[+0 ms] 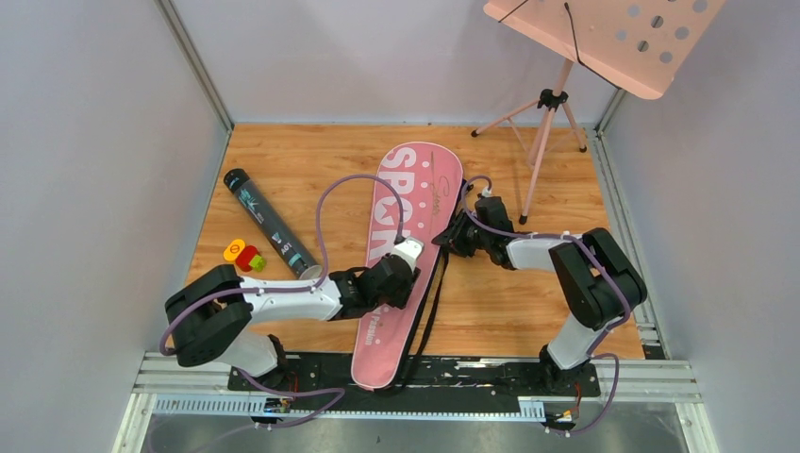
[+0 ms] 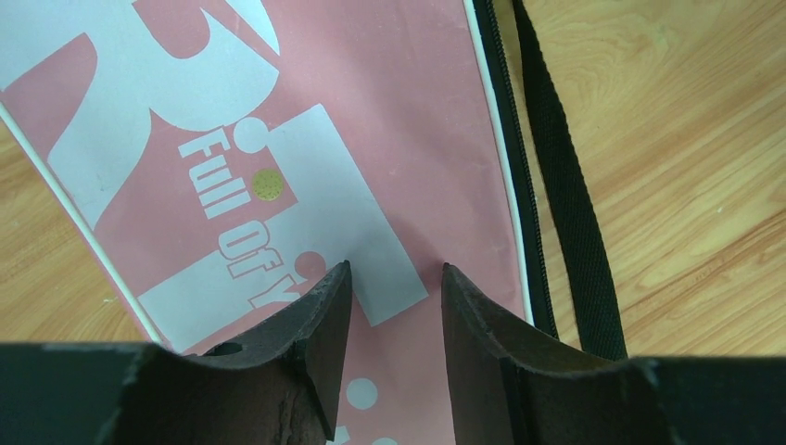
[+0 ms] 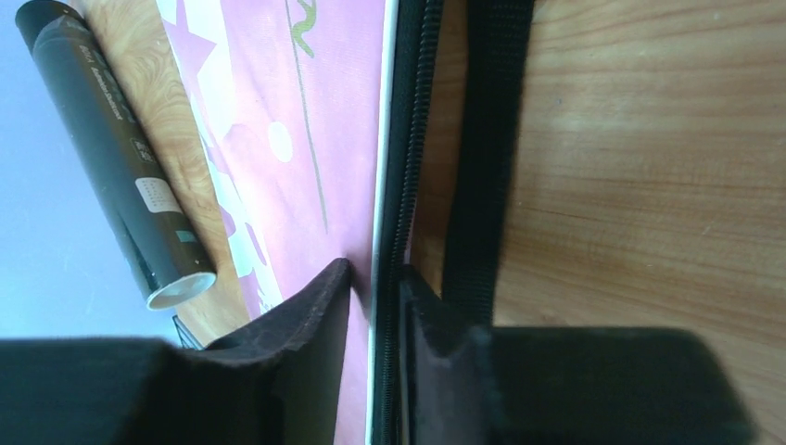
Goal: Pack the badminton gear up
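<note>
The pink "SPORT" racket bag [image 1: 418,184] lies lengthwise on the wooden floor, its narrow end toward the arm bases. My left gripper [image 1: 411,264] hovers over the bag's middle; in the left wrist view it [image 2: 396,269] stands open above the printed pink fabric [image 2: 371,111] with nothing between its fingers. At the bag's right edge my right gripper [image 1: 445,238] has its jaws drawn close on either side of the black zipper edge [image 3: 399,167], pinching it [image 3: 375,267]. The long black tube [image 1: 269,222] lies left of the bag, also in the right wrist view [image 3: 120,158].
A black strap [image 2: 565,185] runs along the bag's right side on the floor. A small orange, red and green toy [image 1: 243,255] sits beside the tube. The pink music stand [image 1: 604,38] stands at the back right, one leg's foot [image 1: 524,219] near my right arm. Grey walls enclose three sides.
</note>
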Robot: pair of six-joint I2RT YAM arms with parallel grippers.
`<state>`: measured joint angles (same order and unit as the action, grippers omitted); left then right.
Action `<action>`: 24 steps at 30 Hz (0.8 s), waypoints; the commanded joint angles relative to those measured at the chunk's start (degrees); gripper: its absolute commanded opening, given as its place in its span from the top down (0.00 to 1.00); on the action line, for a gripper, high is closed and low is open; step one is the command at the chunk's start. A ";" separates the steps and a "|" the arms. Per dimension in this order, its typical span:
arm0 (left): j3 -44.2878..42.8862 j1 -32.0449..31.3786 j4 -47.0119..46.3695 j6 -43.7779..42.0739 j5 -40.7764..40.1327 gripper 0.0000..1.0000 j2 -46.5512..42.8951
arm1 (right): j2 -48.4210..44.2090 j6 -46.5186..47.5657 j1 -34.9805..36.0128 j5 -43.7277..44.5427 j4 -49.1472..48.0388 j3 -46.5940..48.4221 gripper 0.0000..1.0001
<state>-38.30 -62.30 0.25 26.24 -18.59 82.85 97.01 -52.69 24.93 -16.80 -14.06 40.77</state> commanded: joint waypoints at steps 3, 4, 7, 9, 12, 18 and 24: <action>-1.98 0.21 3.20 -3.88 -0.80 0.47 -6.69 | -1.62 -4.62 0.16 -6.64 -7.75 -0.87 0.93; -2.53 0.13 4.42 -4.32 -1.40 0.45 -7.60 | -2.21 -6.32 0.46 -8.06 -10.18 -1.39 0.99; -4.38 -1.25 8.52 -5.04 -5.06 0.38 -10.52 | -4.46 -12.16 2.57 -10.60 -14.27 -2.40 1.00; -4.37 -3.63 9.48 -5.59 -9.37 0.35 -12.09 | -6.32 -14.40 4.57 -8.90 -13.29 -1.80 1.00; -4.30 -7.14 9.68 -6.34 -13.49 0.31 -12.97 | -8.42 -17.94 6.97 -6.22 -12.06 -0.75 1.00; -5.79 -11.74 12.68 -6.71 -21.20 0.26 -10.77 | -9.94 -24.63 8.40 -4.18 -15.35 -1.22 1.00; -7.15 -14.74 17.18 -5.38 -25.98 0.25 -7.63 | -10.24 -28.28 8.87 -1.39 -16.17 -2.39 1.00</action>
<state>-43.00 -75.05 14.76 20.21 -38.41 74.06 89.27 -74.72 33.58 -20.47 -23.83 38.26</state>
